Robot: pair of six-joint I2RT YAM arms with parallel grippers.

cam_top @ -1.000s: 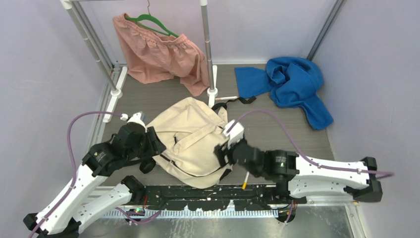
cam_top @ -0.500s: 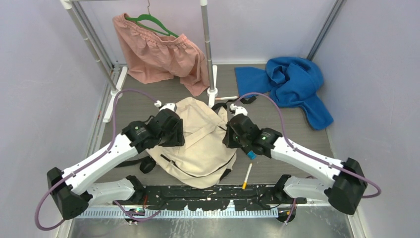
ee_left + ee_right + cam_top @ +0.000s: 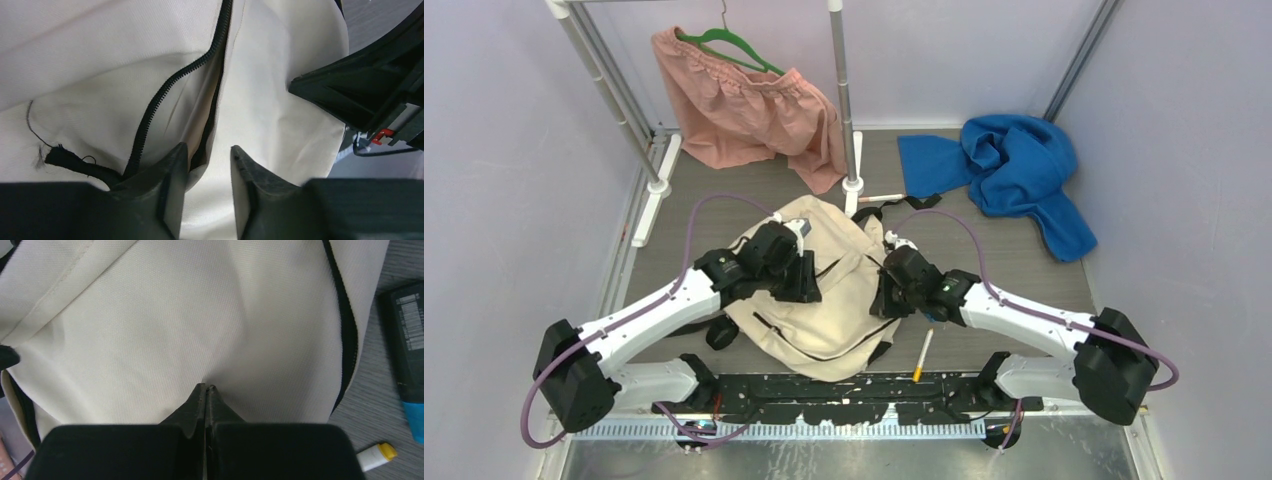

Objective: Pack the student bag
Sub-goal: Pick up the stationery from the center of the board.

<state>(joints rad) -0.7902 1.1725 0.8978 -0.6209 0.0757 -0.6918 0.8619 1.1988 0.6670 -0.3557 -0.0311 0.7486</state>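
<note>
The student bag [image 3: 844, 315], cream fabric with black zippers, lies flat in the middle of the table. My left gripper [image 3: 810, 280] hovers low over its upper middle, open. In the left wrist view its fingers [image 3: 172, 180] straddle the gaping zipper slit [image 3: 165, 95], with cream fabric between them. My right gripper [image 3: 881, 298] is at the bag's right edge and shut. In the right wrist view its tips [image 3: 206, 386] press into the bag's cloth [image 3: 165, 325]; I cannot tell whether any fabric is pinched.
A yellow-capped pen [image 3: 922, 354] lies by the bag's right side, and a black and blue box [image 3: 407, 345] is just right of it. Behind are a pink garment [image 3: 744, 105] on a green hanger, a rack pole [image 3: 844, 90] and a blue fleece cloth [image 3: 1014, 170].
Both arms moved lower over the bag. The right gripper closed at the bag's right edge. The left gripper moved right over the zipper.
</note>
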